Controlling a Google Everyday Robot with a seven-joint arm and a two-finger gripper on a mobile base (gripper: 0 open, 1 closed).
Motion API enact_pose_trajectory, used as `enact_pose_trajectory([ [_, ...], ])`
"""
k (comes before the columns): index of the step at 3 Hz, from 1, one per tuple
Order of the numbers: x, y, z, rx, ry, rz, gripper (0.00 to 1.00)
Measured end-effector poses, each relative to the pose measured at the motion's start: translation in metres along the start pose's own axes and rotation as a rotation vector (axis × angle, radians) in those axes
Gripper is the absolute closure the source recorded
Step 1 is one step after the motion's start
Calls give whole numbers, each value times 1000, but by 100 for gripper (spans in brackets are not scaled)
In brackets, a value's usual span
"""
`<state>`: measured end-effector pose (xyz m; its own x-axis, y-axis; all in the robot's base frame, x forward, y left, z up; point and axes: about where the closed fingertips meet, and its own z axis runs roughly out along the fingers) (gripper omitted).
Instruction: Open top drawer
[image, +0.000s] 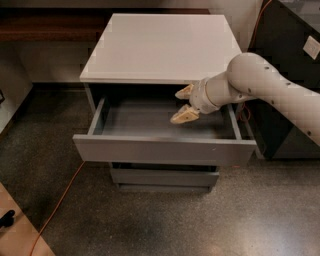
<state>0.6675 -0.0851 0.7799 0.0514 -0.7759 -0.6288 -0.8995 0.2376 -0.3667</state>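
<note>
The top drawer (165, 152) is pulled far out of the white-topped cabinet (162, 45). Its wide grey front faces me and its plain grey inside is bare. My gripper (181, 104) hangs above the back right part of the open drawer, just under the cabinet top's front edge. Its two tan fingers (184, 115) are spread apart and hold nothing. The white arm (270, 90) reaches in from the right.
Two narrower grey drawers (164, 177) sit shut below the open one. An orange cable (60, 200) runs over the speckled floor at the left. A dark cabinet (290, 65) stands at the right, a wooden shelf (45, 25) at the back left.
</note>
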Motion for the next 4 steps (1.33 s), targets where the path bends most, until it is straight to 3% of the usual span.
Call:
enact_pose_trajectory([
  [2,21,4,33,-31,75,12,85],
  [3,39,16,56,-63,127,22,100],
  [4,51,22,68,-80,154,31,100],
])
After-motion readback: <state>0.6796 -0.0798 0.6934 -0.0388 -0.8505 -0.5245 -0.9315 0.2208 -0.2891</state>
